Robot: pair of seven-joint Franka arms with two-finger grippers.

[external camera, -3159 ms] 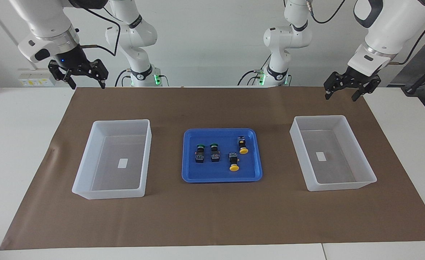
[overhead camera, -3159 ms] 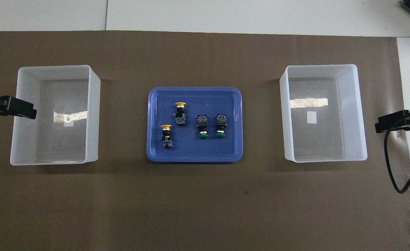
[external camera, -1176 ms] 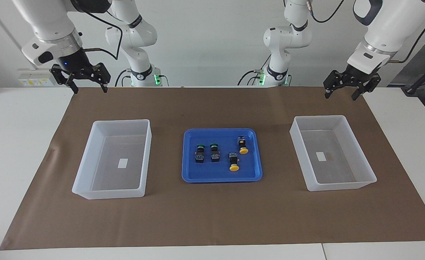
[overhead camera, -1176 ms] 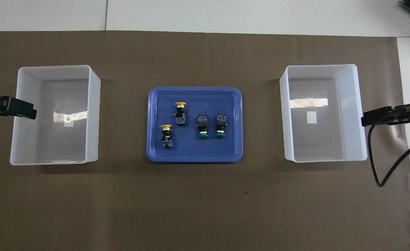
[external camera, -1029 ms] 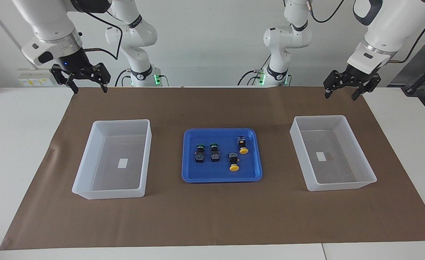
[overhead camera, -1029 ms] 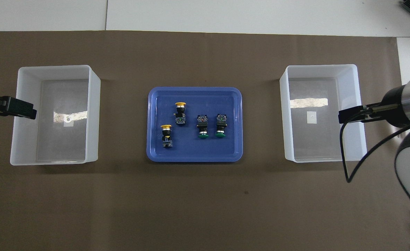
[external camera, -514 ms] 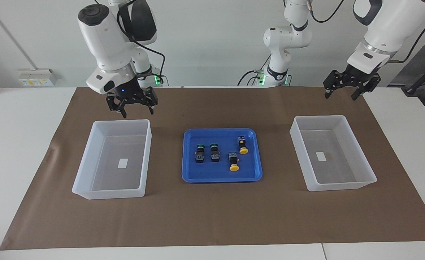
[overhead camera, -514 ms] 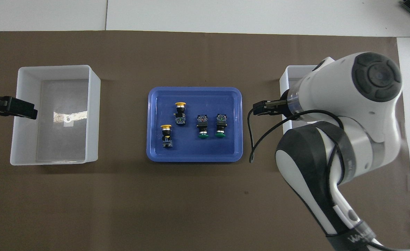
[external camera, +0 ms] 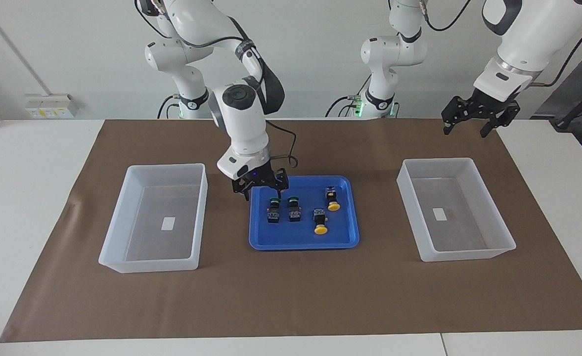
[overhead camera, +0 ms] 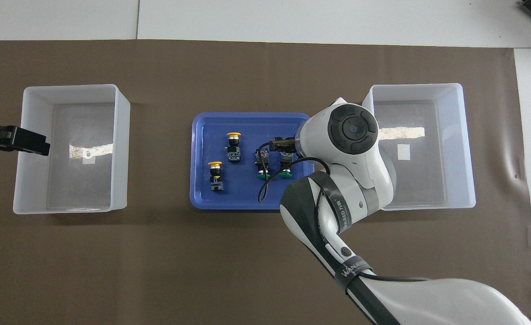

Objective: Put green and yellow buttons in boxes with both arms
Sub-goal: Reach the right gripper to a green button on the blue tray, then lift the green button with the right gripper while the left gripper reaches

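Two green buttons (external camera: 273, 209) (external camera: 293, 208) and two yellow buttons (external camera: 332, 198) (external camera: 320, 221) lie in the blue tray (external camera: 300, 238). My right gripper (external camera: 263, 194) is open and low over the tray, right by the green button at the right arm's end. In the overhead view the right arm covers part of that green button (overhead camera: 285, 165); the other green button (overhead camera: 262, 165) and both yellow ones (overhead camera: 233, 146) (overhead camera: 215, 176) show. Both boxes (external camera: 167, 167) (external camera: 439, 161) are empty. My left gripper (external camera: 465, 129) is open, raised, and waits.
The tray stands between the two boxes (overhead camera: 69, 86) (overhead camera: 416, 85) on a brown mat (external camera: 291, 296). The left gripper hangs over the outer side of the box at the left arm's end. White table surrounds the mat.
My right arm has swung from the right arm's end of the table to the tray and come down by the green button. The left arm has barely moved. The buttons lie as before.
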